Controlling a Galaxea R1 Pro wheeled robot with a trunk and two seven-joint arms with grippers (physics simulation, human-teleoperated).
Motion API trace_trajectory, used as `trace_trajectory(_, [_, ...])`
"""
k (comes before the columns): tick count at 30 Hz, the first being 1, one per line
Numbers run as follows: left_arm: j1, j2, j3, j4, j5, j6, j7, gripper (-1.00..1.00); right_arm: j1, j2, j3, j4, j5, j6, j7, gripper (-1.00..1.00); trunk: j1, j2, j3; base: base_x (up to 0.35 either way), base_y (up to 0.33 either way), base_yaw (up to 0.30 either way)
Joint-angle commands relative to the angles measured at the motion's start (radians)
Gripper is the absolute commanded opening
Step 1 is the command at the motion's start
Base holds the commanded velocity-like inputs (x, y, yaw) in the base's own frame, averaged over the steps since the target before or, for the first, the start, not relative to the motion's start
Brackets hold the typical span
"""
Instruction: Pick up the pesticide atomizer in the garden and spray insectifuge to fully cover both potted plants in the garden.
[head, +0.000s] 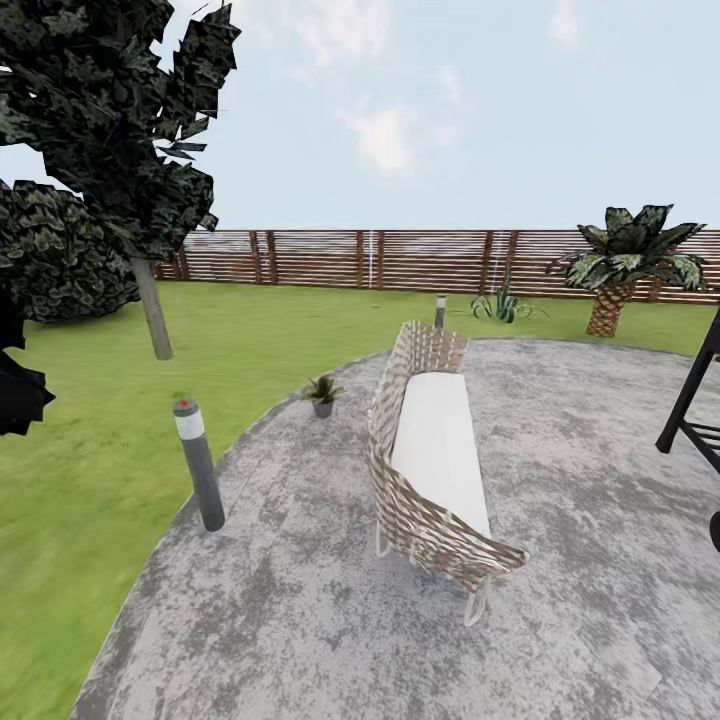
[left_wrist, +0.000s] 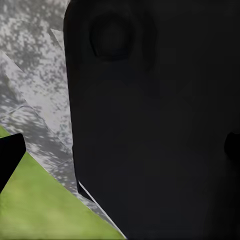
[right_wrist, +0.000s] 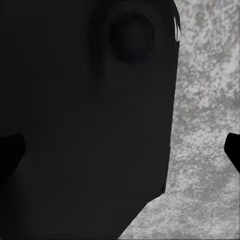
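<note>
The garden's round grey stone patio (head: 560, 470) lies ahead, ringed by lawn (head: 90, 470). One small potted plant (head: 322, 393) with pointed green leaves in a grey pot stands at the patio's left rim, beyond the wicker seat. No whitish specks can be made out on it at this distance. The pesticide atomizer is out of view. My left gripper (left_wrist: 120, 155) is open over the patio's edge and holds nothing. Also open and holding nothing, my right gripper (right_wrist: 120, 150) hangs over bare stone. A dark part of the robot's body blocks much of both wrist views.
A wicker bench (head: 430, 460) with a white cushion stands mid-patio. A grey bollard lamp (head: 200, 465) marks the left rim and another (head: 440, 310) the far rim. A black frame (head: 695, 400) juts in at right. A tree (head: 150, 300), agave (head: 503, 303), palm (head: 620, 265) and slat fence (head: 400, 258) lie beyond.
</note>
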Motion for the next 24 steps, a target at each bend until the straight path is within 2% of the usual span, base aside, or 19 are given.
trace_trajectory(1, [-0.003,0.000,-0.003,-0.002,-0.002,0.002,0.006,1.00,0.004,0.003,0.004,-0.006,0.001,-0.001,-0.002,1.00,0.000,0.000,0.000,0.000,0.000,0.000])
trace_trajectory(5, [-0.003,0.000,-0.003,-0.002,-0.002,0.002,0.005,1.00,0.004,0.003,0.005,-0.008,0.002,-0.001,-0.002,1.00,0.000,0.000,0.000,0.000,0.000,0.000])
trace_trajectory(8, [-0.002,0.000,-0.002,-0.002,-0.002,0.001,0.005,1.00,-0.002,0.014,0.006,-0.025,0.001,-0.002,-0.002,1.00,0.000,0.000,0.000,0.000,0.000,0.000])
trace_trajectory(16, [-0.002,0.004,-0.004,-0.003,-0.003,0.000,0.006,1.00,-0.010,0.010,0.005,-0.070,0.001,-0.006,-0.002,1.00,0.000,0.000,0.000,0.000,0.000,0.000])
trace_trajectory(24, [-0.015,0.017,-0.006,-0.025,-0.004,-0.016,0.006,1.00,-0.011,-0.021,0.000,-0.102,0.000,-0.051,-0.003,1.00,0.000,0.000,0.000,0.000,0.000,0.000])
